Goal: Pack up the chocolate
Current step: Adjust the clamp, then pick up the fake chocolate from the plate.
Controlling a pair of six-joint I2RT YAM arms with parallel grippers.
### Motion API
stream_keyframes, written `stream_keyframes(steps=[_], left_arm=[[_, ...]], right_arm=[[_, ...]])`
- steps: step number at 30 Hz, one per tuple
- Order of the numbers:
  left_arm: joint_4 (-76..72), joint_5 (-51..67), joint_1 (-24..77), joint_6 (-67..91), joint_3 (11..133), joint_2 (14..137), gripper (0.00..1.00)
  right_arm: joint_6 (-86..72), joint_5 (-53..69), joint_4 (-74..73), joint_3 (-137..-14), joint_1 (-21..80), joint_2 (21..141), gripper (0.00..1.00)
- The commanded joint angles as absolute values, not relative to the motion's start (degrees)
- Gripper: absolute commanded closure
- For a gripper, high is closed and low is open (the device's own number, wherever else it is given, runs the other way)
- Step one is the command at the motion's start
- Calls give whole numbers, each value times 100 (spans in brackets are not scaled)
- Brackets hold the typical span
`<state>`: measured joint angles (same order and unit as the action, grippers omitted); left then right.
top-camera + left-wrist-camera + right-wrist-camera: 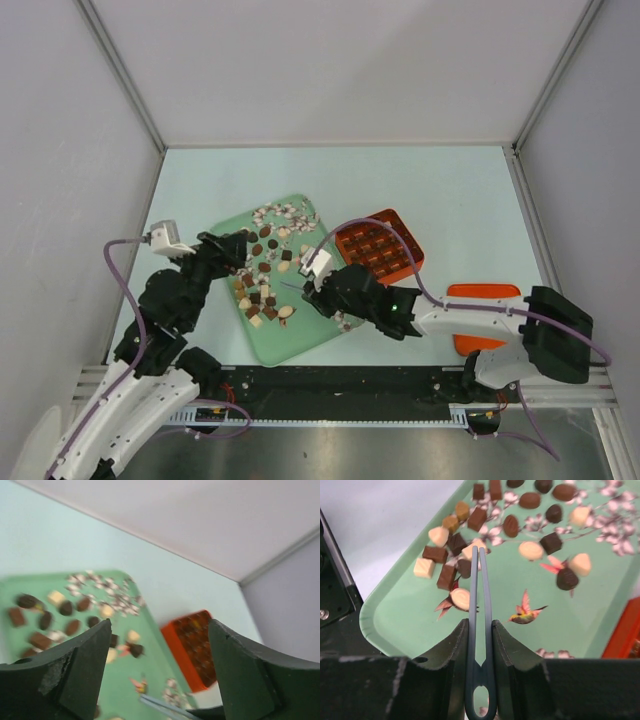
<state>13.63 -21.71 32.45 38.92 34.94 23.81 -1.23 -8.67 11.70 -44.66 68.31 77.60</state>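
Pale table (455, 200), grey walls (340, 60)

I can read no text, label, brand, number or sign in any of my views. The only print is the picture on the pale green rectangular tray (405, 620): a hummingbird (525, 613) and blossom sprays (619, 530), without lettering. The small brown and cream chocolate pieces (477, 518) and the slate-blue plastic tweezers (480, 605) show no marking that I can make out.

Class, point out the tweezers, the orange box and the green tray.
tweezers (480, 674): right wrist view, bridge above the loop.
orange box (378, 247): top external view, middle cells.
green tray (300, 338): top external view, bare near corner.
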Motion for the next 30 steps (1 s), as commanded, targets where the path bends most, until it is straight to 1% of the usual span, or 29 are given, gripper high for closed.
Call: stream_keyframes(steps=[1, 2, 6, 8, 10, 18, 26, 30], left_arm=[[2267, -3049, 3208, 1665, 3885, 2338, 14], [2355, -3163, 3208, 1531, 3902, 2329, 11], [2303, -3559, 3208, 1345, 3588, 2250, 9], [2180, -3490, 3147, 1249, 3454, 2162, 9], [2232, -3664, 3068, 1257, 3498, 2162, 8], [2118, -3481, 2734, 1230, 3401, 2074, 8], [2118, -3393, 2672, 1230, 3384, 2039, 8], [2118, -3358, 2663, 1230, 3384, 2048, 8]], right_arm=[[-166, -352, 441, -5201, 6838, 8400, 79], [-210, -334, 335, -5316, 6864, 8498, 79], [-666, -334, -139, -5774, 6987, 8929, 80], [-869, -352, -377, -5967, 7031, 9131, 79], [-1132, -360, -544, -6055, 7040, 9228, 79], [-1547, -509, -782, -6337, 7137, 9545, 77], [-1661, -536, -695, -6381, 7145, 9650, 72], [-1696, -510, -642, -6416, 7137, 9712, 71]])
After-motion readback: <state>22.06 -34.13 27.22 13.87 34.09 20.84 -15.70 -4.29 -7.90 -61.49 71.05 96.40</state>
